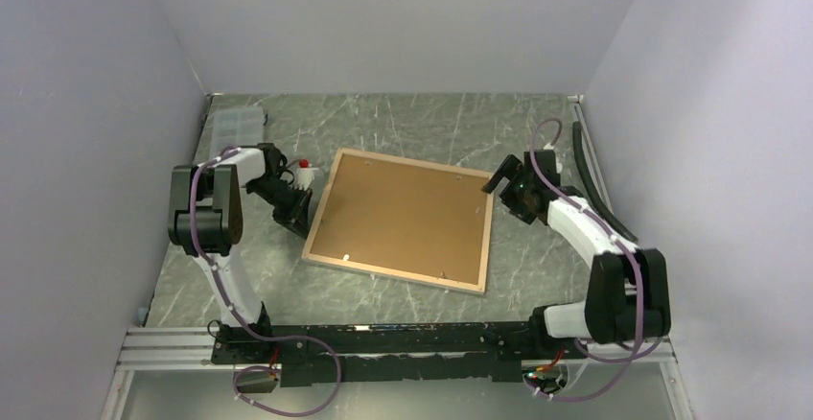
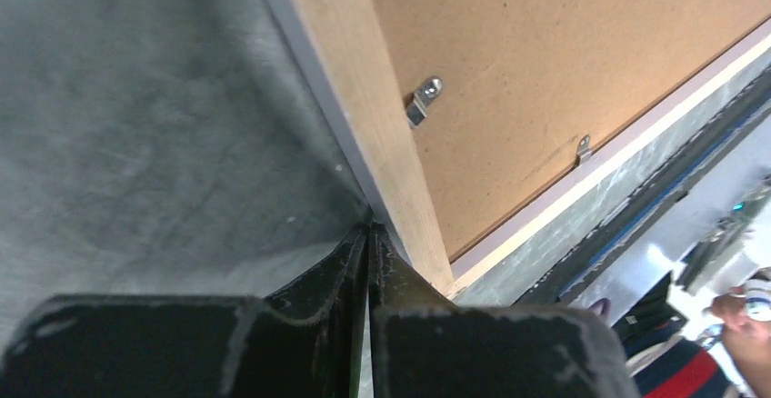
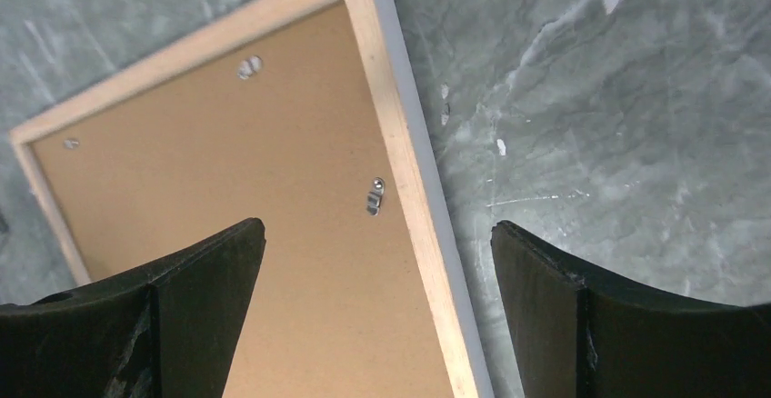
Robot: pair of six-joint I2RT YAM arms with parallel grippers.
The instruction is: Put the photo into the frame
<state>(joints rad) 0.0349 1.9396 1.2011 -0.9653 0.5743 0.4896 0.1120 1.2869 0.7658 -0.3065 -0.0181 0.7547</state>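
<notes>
Overhead view, close wrist views, shared frame (image 1: 323, 205)

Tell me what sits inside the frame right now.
The frame lies back up. A brown backing board fills it, with small metal clips at its edges. Whatever lies beneath the board, the photo included, is covered and cannot be seen.

Centre of picture: frame (image 1: 393, 275) lay flat, taking the middle of the worktop (image 1: 412, 118). Bare strips ran above and below it. At its left edge, left tool (image 2: 368, 234) sat pinched together; right tool (image 3: 379, 227) hung spread over right edge. Upper left: clear box (image 1: 237, 129) blocked corner.
</notes>
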